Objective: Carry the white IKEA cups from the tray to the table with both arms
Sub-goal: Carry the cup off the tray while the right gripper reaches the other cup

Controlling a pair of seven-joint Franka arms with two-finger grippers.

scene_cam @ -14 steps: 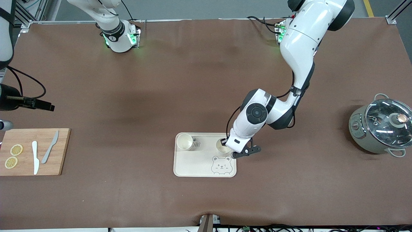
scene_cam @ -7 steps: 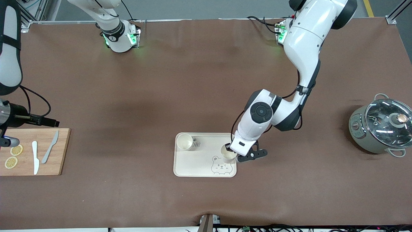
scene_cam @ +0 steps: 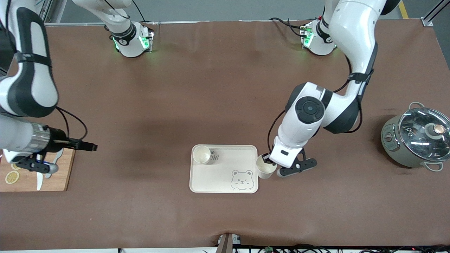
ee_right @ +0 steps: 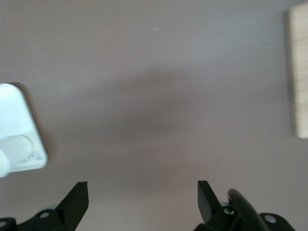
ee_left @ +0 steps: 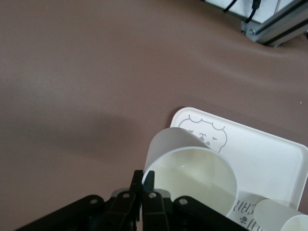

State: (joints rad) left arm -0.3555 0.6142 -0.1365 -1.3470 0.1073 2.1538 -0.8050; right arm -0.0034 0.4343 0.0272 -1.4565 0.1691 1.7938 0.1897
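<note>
My left gripper (scene_cam: pixel 268 161) is shut on the rim of one white cup (scene_cam: pixel 265 168) and holds it tilted in the air over the edge of the bear-print tray (scene_cam: pixel 225 177) toward the left arm's end. In the left wrist view the fingers (ee_left: pixel 143 175) pinch the cup's wall (ee_left: pixel 192 166) above the tray (ee_left: pixel 262 154). The second cup (scene_cam: pixel 201 154) stands upright on the tray's corner toward the right arm's end and also shows in the left wrist view (ee_left: pixel 281 216). My right gripper (scene_cam: pixel 89 146) is open and empty over bare table (ee_right: pixel 143 185), between the cutting board and the tray.
A wooden cutting board (scene_cam: pixel 65 179) with lemon slices and two knives lies at the right arm's end. A grey pot with a glass lid (scene_cam: pixel 416 140) stands at the left arm's end. The right wrist view shows the tray's corner (ee_right: pixel 17 125) and the board's edge (ee_right: pixel 299 72).
My left gripper has lifted the cup off the tray and carried it toward the left arm's end. My right arm has swung in from the table's end toward the tray.
</note>
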